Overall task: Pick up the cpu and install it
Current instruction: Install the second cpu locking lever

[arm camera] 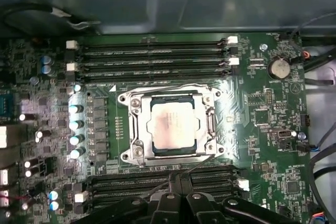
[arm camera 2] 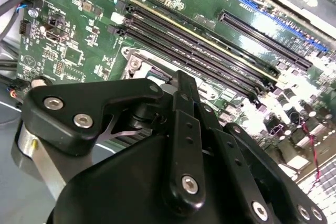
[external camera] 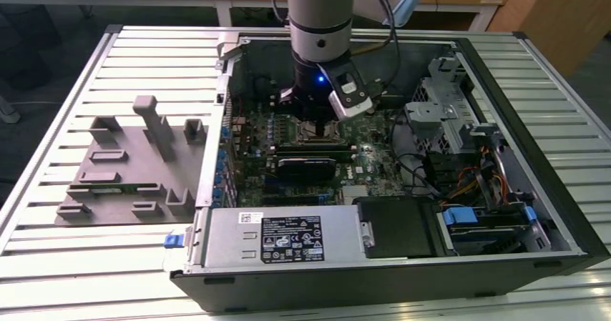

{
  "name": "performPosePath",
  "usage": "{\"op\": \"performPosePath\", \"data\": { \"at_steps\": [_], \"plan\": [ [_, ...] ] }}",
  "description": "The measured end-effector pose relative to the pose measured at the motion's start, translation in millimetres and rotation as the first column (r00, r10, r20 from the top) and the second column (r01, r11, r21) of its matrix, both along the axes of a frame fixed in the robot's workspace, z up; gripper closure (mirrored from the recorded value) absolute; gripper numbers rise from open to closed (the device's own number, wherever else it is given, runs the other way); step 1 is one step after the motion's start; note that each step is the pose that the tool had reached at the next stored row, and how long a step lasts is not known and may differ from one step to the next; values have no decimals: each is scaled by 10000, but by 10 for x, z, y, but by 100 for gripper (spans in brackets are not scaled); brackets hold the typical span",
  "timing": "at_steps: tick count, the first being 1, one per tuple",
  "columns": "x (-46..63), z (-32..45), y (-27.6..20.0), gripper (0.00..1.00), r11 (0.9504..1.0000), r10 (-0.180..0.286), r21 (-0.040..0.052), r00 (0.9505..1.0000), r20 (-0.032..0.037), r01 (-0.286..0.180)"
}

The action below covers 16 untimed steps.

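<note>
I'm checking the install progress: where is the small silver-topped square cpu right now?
In the first wrist view, the small silver-topped square cpu sits in the metal-framed socket on the green motherboard, between two banks of black memory slots.

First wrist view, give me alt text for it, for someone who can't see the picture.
A silver-topped cpu sits inside the metal socket frame at the middle of a green motherboard, seen from straight above. Rows of black memory slots run along two opposite sides of the socket, and the black gripper linkage shows at the picture's edge, apart from the chip.
</note>
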<state>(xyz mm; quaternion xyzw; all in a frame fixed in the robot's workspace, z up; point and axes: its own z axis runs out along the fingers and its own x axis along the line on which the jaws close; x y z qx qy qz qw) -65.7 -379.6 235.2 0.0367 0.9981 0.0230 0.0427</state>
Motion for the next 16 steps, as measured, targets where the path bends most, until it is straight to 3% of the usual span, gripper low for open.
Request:
{"op": "performPosePath", "data": {
  "at_steps": [7,16],
  "plan": [
    [-86,-26,-19,89,9995,318,-1,9995,0,-318],
    [-91,-46,-22,89,9995,319,-1,9995,0,-319]
  ]
}}
